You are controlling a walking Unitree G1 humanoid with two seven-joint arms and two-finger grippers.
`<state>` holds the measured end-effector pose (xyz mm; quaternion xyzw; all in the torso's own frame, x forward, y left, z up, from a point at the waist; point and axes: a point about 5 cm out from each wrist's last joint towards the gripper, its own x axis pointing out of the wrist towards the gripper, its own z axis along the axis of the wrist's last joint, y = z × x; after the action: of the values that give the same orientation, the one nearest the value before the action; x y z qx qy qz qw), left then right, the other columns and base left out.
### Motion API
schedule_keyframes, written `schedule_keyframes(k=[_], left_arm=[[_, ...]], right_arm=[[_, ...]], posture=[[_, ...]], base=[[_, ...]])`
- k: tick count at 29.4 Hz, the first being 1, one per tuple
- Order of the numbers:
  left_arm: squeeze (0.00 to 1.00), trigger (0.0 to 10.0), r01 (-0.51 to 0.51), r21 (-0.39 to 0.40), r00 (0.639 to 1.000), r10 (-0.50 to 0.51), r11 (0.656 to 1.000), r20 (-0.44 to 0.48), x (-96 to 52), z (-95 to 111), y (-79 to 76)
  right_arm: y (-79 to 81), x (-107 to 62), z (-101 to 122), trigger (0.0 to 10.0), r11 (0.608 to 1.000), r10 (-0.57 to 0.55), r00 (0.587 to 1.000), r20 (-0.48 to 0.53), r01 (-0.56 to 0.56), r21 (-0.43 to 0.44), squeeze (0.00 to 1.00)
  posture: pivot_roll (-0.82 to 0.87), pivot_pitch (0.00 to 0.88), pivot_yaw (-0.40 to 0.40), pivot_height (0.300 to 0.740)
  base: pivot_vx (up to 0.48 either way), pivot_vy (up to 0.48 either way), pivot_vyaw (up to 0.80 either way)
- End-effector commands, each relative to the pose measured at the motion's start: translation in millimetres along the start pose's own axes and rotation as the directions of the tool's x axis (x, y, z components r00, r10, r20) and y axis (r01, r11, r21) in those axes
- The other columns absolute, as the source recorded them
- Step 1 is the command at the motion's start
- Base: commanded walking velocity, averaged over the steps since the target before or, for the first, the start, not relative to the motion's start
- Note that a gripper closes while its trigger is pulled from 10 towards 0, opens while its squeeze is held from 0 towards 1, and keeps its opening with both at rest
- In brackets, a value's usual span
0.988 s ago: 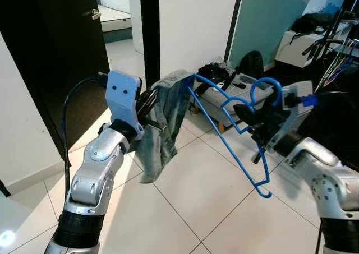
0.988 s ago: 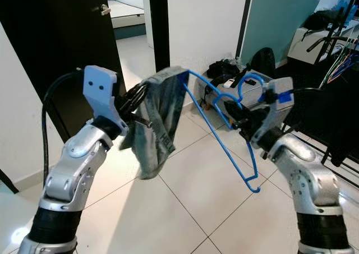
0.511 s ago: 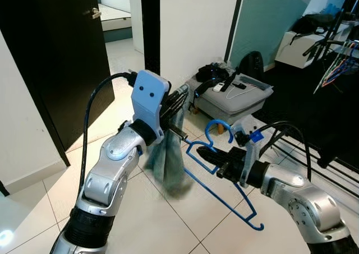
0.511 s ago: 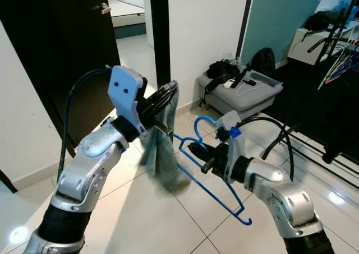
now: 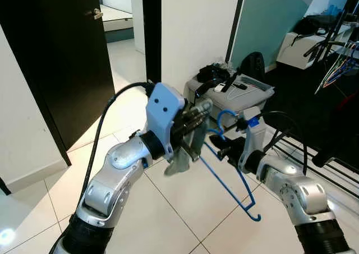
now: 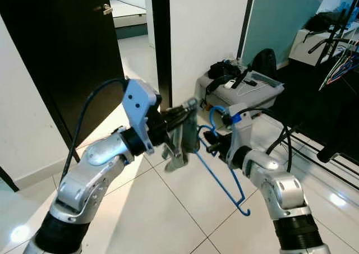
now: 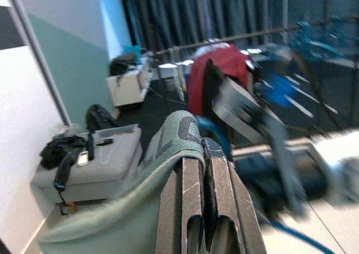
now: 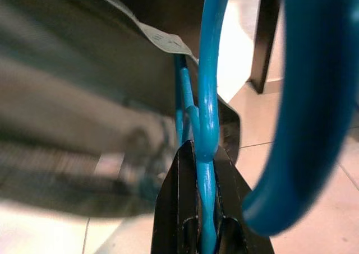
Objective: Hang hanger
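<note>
With the left end effector (image 5: 197,112) pinching the grey-green cloth garment (image 5: 180,156) and the right end effector (image 5: 223,149) clamped on the blue plastic hanger (image 5: 227,178) in mid-air over the tiled floor (image 5: 185,209), the cloth could slide off the hanger's sloping arm.

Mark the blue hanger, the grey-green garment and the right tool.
blue hanger (image 5: 227,181), left eye view, lower bar.
grey-green garment (image 7: 168,142), left wrist view, folded edge.
right tool (image 8: 205,153), right wrist view, between fingertips.

Grey-green cloth (image 7: 140,209) clamped in left tool (image 7: 205,209)
</note>
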<state>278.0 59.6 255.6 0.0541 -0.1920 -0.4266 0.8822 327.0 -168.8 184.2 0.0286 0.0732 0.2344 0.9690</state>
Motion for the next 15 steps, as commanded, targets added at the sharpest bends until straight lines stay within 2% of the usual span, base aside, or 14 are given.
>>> schedule_keyframes(k=[1,2,6,7,8,9,10,11,12,14,15], left_arm=[[0.0,4.1,0.051,-0.013,0.998,-0.051,0.999,-0.027,-3.7,-4,-5.3],[0.0,4.3,0.062,-0.008,0.997,-0.062,0.998,-0.041,-5.3,-6,-5.5],[0.0,4.3,0.067,-0.005,0.997,-0.067,0.998,-0.049,-6.3,-7,-5.5],[0.0,4.9,0.074,-0.006,0.996,-0.074,0.997,-0.057,-7.8,-9,-5.9],[0.0,5.9,0.098,-0.013,0.992,-0.099,0.995,-0.072,-9.3,-12,-9.3],[0.0,5.9,0.098,-0.013,0.992,-0.099,0.995,-0.072,-9.3,-12,-9.3],[0.0,7.0,0.119,-0.019,0.989,-0.121,0.993,-0.084,-10.1,-14,-12.8],[0.0,9.1,0.148,-0.023,0.984,-0.149,0.989,-0.1,-10.2,-18,-18.1],[0.0,9.1,0.148,-0.023,0.984,-0.149,0.989,-0.1,-10.2,-18,-18.1],[0.0,10.0,0.206,-0.045,0.97,-0.21,0.978,-0.125,-8.8,-26,-30.6],[0.0,10.0,0.206,-0.045,0.97,-0.21,0.978,-0.125,-8.8,-26,-30.6]], right_arm=[[-14.4,-0.4,8,10.0,0.995,-0.094,0.994,0.058,0.092,0.027,0.0],[-19.1,-0.1,14,10.0,0.99,-0.127,0.987,0.095,0.121,0.065,0.0],[-21.6,-0.1,17,10.0,0.987,-0.145,0.982,0.117,0.135,0.089,0.0],[-25.8,-0.2,23,10.0,0.979,-0.176,0.971,0.161,0.155,0.134,0.0],[-32.3,-1.9,35,10.0,0.959,-0.22,0.944,0.245,0.163,0.23,0.0],[-32.3,-1.9,35,10.0,0.959,-0.22,0.944,0.245,0.163,0.23,0.0],[-37.3,-4.2,43,10.0,0.939,-0.254,0.917,0.308,0.156,0.307,0.0],[-41.7,-6.9,52,10.0,0.915,-0.279,0.887,0.369,0.13,0.382,0.0],[-41.7,-6.9,52,10.0,0.915,-0.279,0.887,0.369,0.13,0.382,0.0],[-43.7,-11.7,67,10.0,0.89,-0.282,0.843,0.457,0.051,0.454,0.0],[-43.7,-11.7,67,10.0,0.89,-0.282,0.843,0.457,0.051,0.454,0.0]], posture=[[-0.01,0.0,-0.047,0.74],[-0.01,0.0,-0.046,0.74],[-0.01,0.0,-0.046,0.74],[-0.01,0.0,-0.048,0.74],[-0.01,0.0,-0.048,0.74],[-0.01,0.0,-0.048,0.74],[-0.01,0.0,-0.049,0.74],[-0.01,0.0,-0.048,0.74],[-0.01,0.0,-0.048,0.74],[-0.01,0.0,-0.045,0.74],[-0.01,0.0,-0.045,0.74]], base=[[0.0,0.0,0.0],[0.0,0.0,0.0],[0.0,0.0,0.0],[0.0,0.0,0.0],[0.0,0.0,0.0],[0.0,0.0,0.0],[0.0,0.0,0.0],[0.0,0.0,0.0],[0.0,0.0,0.0],[0.0,0.0,0.0],[0.0,0.0,0.0]])
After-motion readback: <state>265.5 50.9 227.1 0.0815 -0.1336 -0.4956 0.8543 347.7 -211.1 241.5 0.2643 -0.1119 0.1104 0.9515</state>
